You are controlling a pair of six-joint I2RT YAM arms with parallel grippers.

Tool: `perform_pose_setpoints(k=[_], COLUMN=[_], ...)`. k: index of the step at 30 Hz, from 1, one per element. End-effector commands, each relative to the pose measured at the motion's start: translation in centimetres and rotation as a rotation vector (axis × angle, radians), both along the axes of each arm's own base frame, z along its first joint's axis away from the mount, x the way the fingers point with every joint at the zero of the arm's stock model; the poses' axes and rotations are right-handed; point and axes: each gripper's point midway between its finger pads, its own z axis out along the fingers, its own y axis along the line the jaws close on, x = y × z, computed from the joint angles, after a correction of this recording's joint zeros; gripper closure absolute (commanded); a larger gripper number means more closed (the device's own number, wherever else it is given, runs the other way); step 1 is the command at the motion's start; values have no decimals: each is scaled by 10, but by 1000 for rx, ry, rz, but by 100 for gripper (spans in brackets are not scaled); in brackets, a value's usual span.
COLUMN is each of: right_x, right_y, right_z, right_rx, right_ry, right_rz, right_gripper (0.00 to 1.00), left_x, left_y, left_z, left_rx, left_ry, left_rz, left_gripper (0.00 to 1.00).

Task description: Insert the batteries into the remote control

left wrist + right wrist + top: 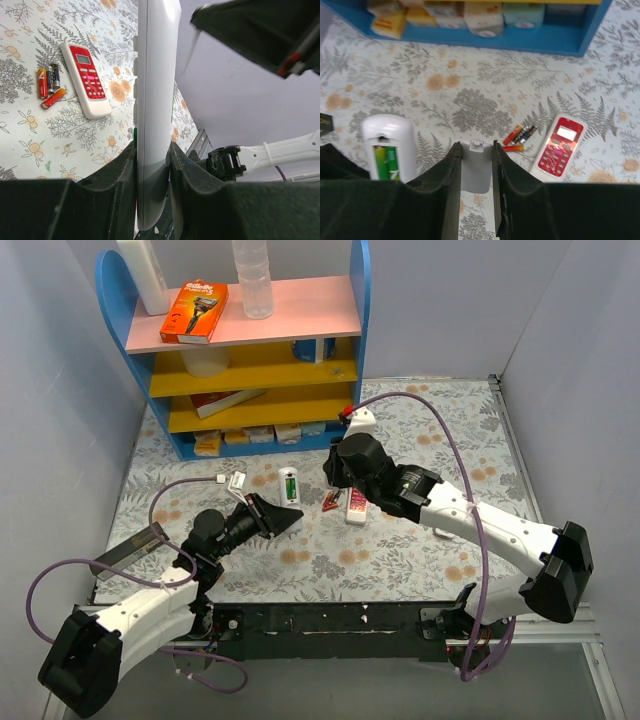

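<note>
Left claw (151, 165): clamped on the remote (156, 75), gripped at one end and turned on edge in the left wrist view. From overhead, seen lifted above the table (420, 430) in front of the shelf (250, 370), back side up. Compartment (386, 162) uncovered, with green showing inside.

Right claw (476, 150): closed on the cover (476, 175), a small white plate with a tab at its far end. Fingers (451, 170) pressed against both long edges of it. Positioned just right of the remote, high over the table.

Batteries (519, 137): lying loose on the table in a small cluster, red and dark, touching or nearly touching one another. Located between the cover and the red remote (560, 147), just beside the latter. Apart from both claws.

Red remote: flat on the table, buttons and display up, angled.

Shelf: blue frame, at the far side of the table, with small boxes in a row on its lowest level.
</note>
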Motion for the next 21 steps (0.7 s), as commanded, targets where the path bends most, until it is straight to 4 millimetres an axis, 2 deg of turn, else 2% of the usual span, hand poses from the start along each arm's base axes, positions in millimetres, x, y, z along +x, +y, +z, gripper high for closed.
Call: perform_pose_setpoints(k=[1,3,9,11,13,21], right_x=[-4,-7,-21,-28,-34,-39], right_y=[28,34,49,55,61,72], right_z=[69,94,110,103,105,84], right_rx=[194,277,371,383,404,370], right_ry=[-130,-189,-266,-264,-279,-275], right_rz=[127,164,271,306,324,290], right_gripper=[87,86,86,86,86,86], left_x=[1,2,7,9,11,12], left_y=[-7,-9,-12,-12,-12,-13], left_z=[23,30,37,41,43,50], left_rx=[-45,-54,-66,-73,-78,-96], left_ry=[-86,-102,-110,-113,-111,-112], left_rz=[-36,-40,-39,-35,-29,-24], left_gripper=[100,100,100,100,100,100])
